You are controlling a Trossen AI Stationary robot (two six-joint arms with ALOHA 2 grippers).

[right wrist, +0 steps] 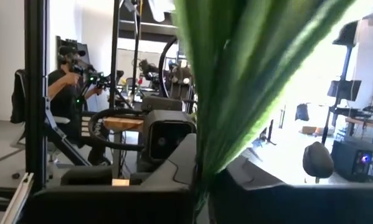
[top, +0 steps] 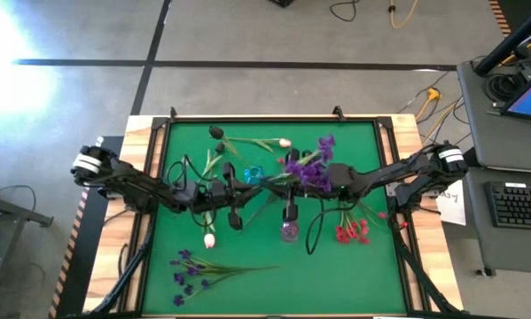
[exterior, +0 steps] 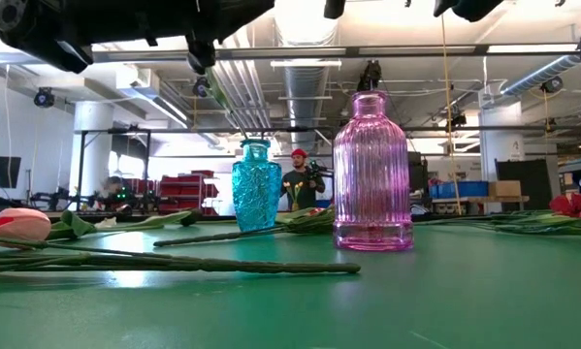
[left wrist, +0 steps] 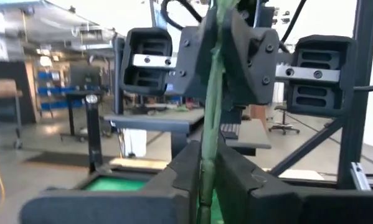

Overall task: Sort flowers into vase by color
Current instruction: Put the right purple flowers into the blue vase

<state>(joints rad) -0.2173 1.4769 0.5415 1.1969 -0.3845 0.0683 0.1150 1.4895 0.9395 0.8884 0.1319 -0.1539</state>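
Both arms reach in over the middle of the green table (top: 354, 266), elbows out toward the side edges, wrists meeting near the centre. The left end effector (left wrist: 206, 180) is pressed together on a green flower stem (left wrist: 211, 93), which runs straight up between its dark fingers (left wrist: 180, 165). Facing it in the left wrist view is the right arm's end effector, also gripping that stem. The right end effector (right wrist: 198, 180) is clamped too, pinching a stem with broad green leaves (right wrist: 248, 68) that fill its wrist view. From above, a purple flower (top: 311, 167) sits right at the right wrist.

Low down, the pink vase (exterior: 372, 174) stands upright near centre, the blue vase (exterior: 256, 184) farther back to its left. Loose purple flowers (top: 190, 270) lie at the near left, red flowers (top: 352, 232) at the right, and a white-pink tulip (top: 209, 239) lies near the left arm. A person (exterior: 299, 182) stands in the room beyond.
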